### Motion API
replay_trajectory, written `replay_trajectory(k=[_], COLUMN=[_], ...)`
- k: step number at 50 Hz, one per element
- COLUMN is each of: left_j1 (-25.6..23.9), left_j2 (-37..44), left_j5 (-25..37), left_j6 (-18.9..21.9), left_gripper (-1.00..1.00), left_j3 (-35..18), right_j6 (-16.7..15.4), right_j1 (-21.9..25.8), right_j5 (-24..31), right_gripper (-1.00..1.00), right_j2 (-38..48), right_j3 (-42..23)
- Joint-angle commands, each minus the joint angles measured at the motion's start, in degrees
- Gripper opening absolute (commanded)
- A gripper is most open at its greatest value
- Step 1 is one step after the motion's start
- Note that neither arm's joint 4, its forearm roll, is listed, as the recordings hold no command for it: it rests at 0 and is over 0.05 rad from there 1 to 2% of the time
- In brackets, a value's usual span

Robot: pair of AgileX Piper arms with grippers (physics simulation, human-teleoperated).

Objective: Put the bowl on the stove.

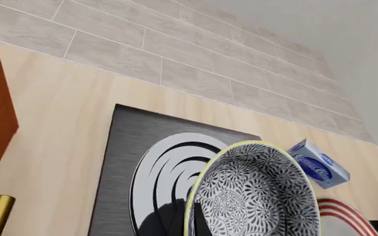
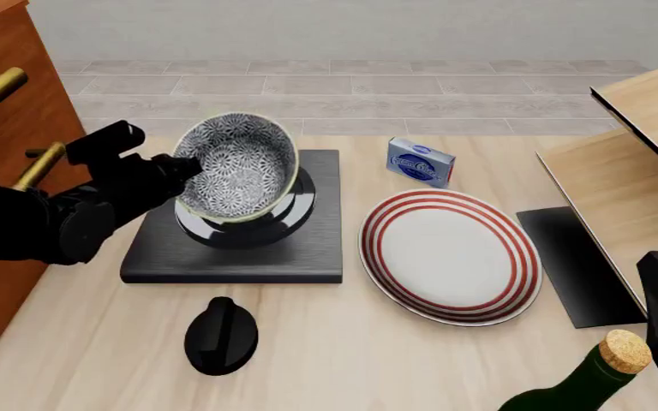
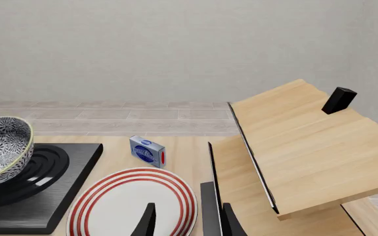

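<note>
Even, bright, diffuse light fills all views; renders are sharp edge to edge, without blur or distortion. Soft glare streaks the stove (image 2: pixel 234 248) rings below the bowl (image 2: pixel 237 167). Faint shadows hug objects on the counter (image 2: pixel 341 342).

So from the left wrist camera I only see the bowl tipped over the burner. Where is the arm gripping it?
Observer: In the front view, the left gripper pinches the bowl at its rim, on the side toward the left arm, above the stove.
Operator: And the other arm?
Observer: The right gripper is open and holds nothing. It sits at the near right of the table, beside a corked green bottle.
Operator: Anything in front of the stove?
Observer: A small black knob lies on the table just in front of it.
</note>
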Motion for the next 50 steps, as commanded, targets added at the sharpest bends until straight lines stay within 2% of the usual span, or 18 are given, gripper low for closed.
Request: replay_trajectory(k=[1, 8, 9, 35, 50], left_j1=[2.0, 2.0, 2.6, 0.8, -0.1], left_j2=[-0.2, 0.0, -0.2, -2.8, -9.9], left_j5=[-0.6, -0.7, -0.8, -0.4, 2.1], left_j6=[1.0, 1.9, 2.2, 2.8, 3.7], left_gripper=[-1.00, -1.00, 1.00, 1.00, 1.00], left_j3=[0.1, -0.1, 0.0, 1.2, 3.9], right_j6=[0.0, 0.0, 0.0, 0.0, 0.0], right_j1=[0.0, 0.0, 0.0, 0.0, 0.0], right_j5=[0.0, 0.0, 0.0, 0.0, 0.0], right_gripper=[1.00, 1.00, 1.00, 1.00, 1.00], right_j2=[0.0, 0.0, 0.0, 0.0, 0.0], right_j3=[0.0, 0.0, 0.0, 0.0, 0.0])
